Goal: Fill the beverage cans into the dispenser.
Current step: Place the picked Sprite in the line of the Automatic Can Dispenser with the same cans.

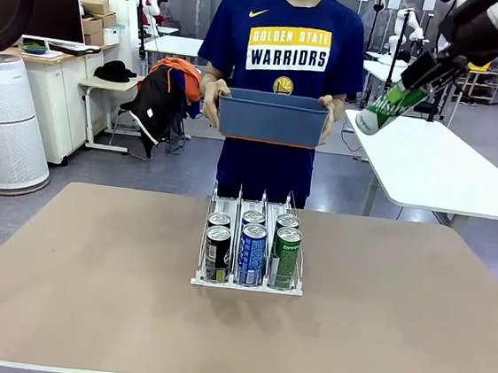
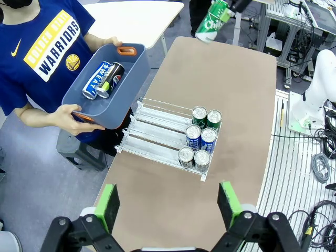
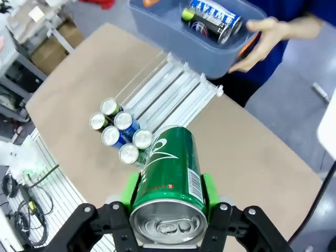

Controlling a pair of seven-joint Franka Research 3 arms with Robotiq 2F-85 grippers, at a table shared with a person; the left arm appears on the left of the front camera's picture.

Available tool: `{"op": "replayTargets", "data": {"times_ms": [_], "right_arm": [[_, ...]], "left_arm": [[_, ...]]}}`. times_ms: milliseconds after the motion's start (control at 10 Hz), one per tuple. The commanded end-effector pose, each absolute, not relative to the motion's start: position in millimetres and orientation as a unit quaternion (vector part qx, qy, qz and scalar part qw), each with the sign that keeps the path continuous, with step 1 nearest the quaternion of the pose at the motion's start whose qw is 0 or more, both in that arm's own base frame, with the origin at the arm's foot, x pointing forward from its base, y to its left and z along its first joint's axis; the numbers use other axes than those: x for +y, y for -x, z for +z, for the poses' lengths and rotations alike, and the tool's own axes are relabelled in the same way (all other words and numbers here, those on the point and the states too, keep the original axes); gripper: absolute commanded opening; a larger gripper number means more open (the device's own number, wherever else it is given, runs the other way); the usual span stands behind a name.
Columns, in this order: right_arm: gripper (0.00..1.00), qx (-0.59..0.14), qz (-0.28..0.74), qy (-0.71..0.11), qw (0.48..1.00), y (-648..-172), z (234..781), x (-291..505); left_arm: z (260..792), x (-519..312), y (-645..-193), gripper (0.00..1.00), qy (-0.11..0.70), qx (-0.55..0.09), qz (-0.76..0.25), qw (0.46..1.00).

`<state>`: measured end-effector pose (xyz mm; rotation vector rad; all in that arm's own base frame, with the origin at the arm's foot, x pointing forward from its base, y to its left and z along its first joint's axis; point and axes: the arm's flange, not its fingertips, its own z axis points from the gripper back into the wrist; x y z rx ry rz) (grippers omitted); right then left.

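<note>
Pads of the right gripper (image 3: 169, 189) clamp a green can (image 3: 170, 173) by its sides, tilted and high at the right, well apart from the wire dispenser (image 2: 157, 126), probably to clear its dividers before descending. Six cans (image 1: 251, 249) stand two per lane at the robot's end, leaving the far stretches bare. The person's hands (image 2: 73, 113) offer a dark blue tub (image 1: 272, 118) beyond the far edge; its wall hides, from the front, the blue and black cans (image 2: 102, 79) lying inside. The left gripper (image 2: 170, 207) hangs spread and empty overhead.
</note>
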<state>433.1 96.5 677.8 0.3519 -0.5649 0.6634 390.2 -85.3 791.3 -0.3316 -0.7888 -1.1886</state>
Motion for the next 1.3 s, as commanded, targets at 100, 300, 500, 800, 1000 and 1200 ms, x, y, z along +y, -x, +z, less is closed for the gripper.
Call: {"op": "replayTargets", "data": {"times_ms": [100,300,500,800,1000,1200], "right_arm": [[0.58,-0.24,0.323,-0.152,0.903,-418.4,658.6,107.7],[0.58,-0.249,0.329,-0.161,0.897,-421.7,659.4,104.1],[0.58,-0.249,0.329,-0.161,0.897,-421.7,659.4,104.1],[0.58,-0.249,0.329,-0.161,0.897,-421.7,659.4,104.1],[0.58,-0.241,0.262,-0.152,0.922,-421.0,636.6,114.6],[0.58,-0.237,0.225,-0.139,0.935,-402.1,606.4,135.1]], "left_arm": [[790.3,-85.7,-389.7,1.0,0.153,-0.358,-0.543,0.744],[790.3,-85.7,-389.7,1.0,0.153,-0.358,-0.543,0.744],[790.3,-85.7,-389.7,1.0,0.153,-0.358,-0.543,0.744],[790.3,-85.7,-389.7,1.0,0.153,-0.358,-0.543,0.744],[790.3,-85.7,-389.7,1.0,0.153,-0.358,-0.543,0.744],[790.3,-85.7,-389.7,1.0,0.153,-0.358,-0.543,0.744]]}}
